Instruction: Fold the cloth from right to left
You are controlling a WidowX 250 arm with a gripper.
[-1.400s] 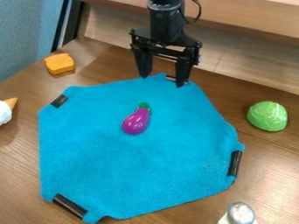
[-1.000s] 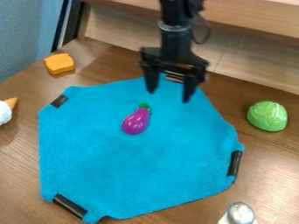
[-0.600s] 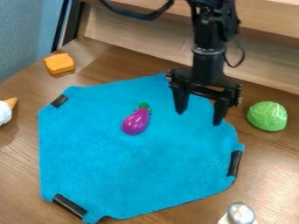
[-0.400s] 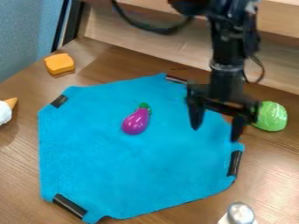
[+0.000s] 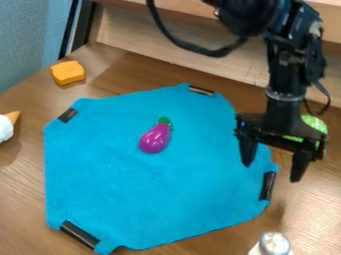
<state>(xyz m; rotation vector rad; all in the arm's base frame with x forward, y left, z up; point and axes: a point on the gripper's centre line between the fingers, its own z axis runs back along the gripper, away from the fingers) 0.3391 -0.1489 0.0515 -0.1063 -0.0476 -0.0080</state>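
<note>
"What are we seeing in the camera view?"

"We're hanging the black two-fingered end effector (image 5: 272, 172), spread, by the right edge (image 5: 267, 163) of the blue fabric cloth (image 5: 146, 194), which is lying unfolded on the brown wooden surface (image 5: 23, 209)."

"And the step?"

"We're probably lining up the grasp; next we're needing to pinch that edge."

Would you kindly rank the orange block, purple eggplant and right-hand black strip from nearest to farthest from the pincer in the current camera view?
1. Black strip: right edge of the cloth, just below the pincer.
2. Purple eggplant: on the cloth, left of the pincer.
3. Orange block: upper left, beyond the cloth.
</note>
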